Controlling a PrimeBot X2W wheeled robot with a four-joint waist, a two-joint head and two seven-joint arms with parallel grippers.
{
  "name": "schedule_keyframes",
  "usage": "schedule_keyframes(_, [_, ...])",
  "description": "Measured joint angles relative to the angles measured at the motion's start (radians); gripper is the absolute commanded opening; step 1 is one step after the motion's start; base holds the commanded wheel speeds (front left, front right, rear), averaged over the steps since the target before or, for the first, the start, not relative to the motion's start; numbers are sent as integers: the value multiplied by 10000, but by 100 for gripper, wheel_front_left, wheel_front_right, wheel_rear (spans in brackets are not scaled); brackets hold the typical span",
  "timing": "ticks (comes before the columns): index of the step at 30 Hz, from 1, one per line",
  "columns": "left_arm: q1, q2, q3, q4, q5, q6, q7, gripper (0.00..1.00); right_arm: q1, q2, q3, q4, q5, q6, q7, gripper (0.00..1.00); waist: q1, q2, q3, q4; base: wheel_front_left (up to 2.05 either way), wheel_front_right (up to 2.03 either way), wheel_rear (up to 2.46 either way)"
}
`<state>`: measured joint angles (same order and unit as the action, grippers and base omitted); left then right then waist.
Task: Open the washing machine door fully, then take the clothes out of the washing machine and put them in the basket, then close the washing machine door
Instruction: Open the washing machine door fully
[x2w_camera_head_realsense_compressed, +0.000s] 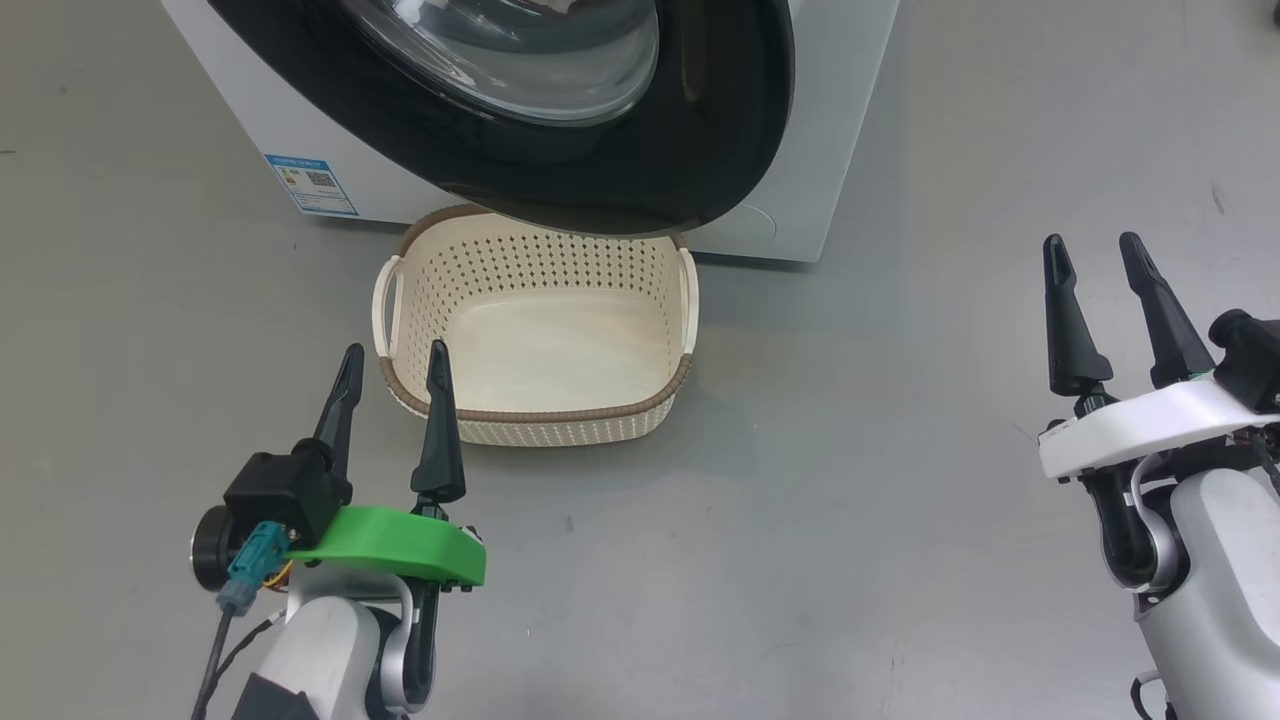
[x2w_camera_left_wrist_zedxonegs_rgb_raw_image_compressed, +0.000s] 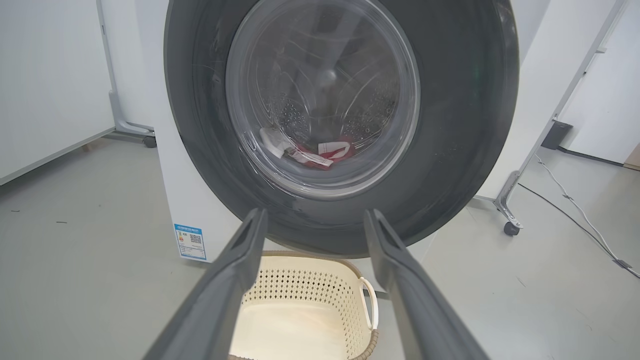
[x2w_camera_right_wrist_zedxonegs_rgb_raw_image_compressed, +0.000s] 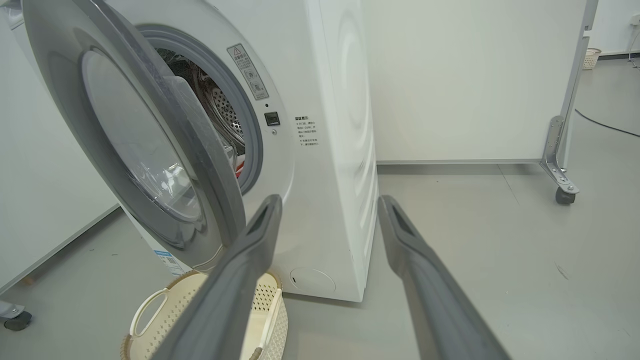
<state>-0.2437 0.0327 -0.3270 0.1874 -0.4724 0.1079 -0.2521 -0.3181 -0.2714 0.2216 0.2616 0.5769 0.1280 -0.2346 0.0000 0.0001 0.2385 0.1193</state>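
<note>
plainly the washing machine door (x2w_camera_head_realsense_compressed: 620, 190) stands only part open, overhanging the basket (x2w_camera_head_realsense_compressed: 545, 415) at its 12 o'clock rim. the red clothes (x2w_camera_left_wrist_zedxonegs_rgb_raw_image_compressed: 325, 152) lie low in the drum (x2w_camera_right_wrist_zedxonegs_rgb_raw_image_compressed: 220, 107). left pincer (x2w_camera_head_realsense_compressed: 394, 350) and right pincer (x2w_camera_head_realsense_compressed: 1091, 240) are both spread and empty. reaching in now would likely bump the door.

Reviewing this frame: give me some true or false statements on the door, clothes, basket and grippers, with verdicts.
1. The basket is empty. True.
2. The washing machine door is shut tight. False: it stands partly open, swung out over the basket.
3. The clothes lie inside the washing machine. True.
4. The left gripper holds a red garment. False: it is open and holds nothing.
5. The right gripper is open and touches nothing. True.
</note>
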Motion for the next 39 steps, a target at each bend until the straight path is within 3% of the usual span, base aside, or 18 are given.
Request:
schedule_keyframes(5, [2, 0, -102, -38, 0, 0, 0, 100, -117, -259, -8, -257, -107, 0, 23, 100, 0, 0, 177, 30, 0, 0, 0])
schedule_keyframes(18, [-35, 4, -608, -163, -29, -77, 0, 100, -2155, -1066, -153, -416, -25, 4, 1361, 100, 0, 0, 923, 312, 0, 0, 0])
schedule_keyframes(20, [-46, 2, -671, -186, -35, -79, 0, 100, -2480, -1064, -351, -387, 428, 2, 1636, 0, 0, 0, 1049, 395, 0, 0, 0])
schedule_keyframes(34, [-493, 4, -1026, -238, -399, -79, 0, 100, -4625, -107, -1586, 541, 4663, 0, 4337, 0, 0, 0, 1801, 1122, 0, 0, 0])
schedule_keyframes(39, [-558, 0, -1237, -245, -593, -79, 0, 100, -5303, 151, -2006, 1162, 6029, -523, 5582, 0, 0, 0, 1956, 1370, 0, 0, 0])
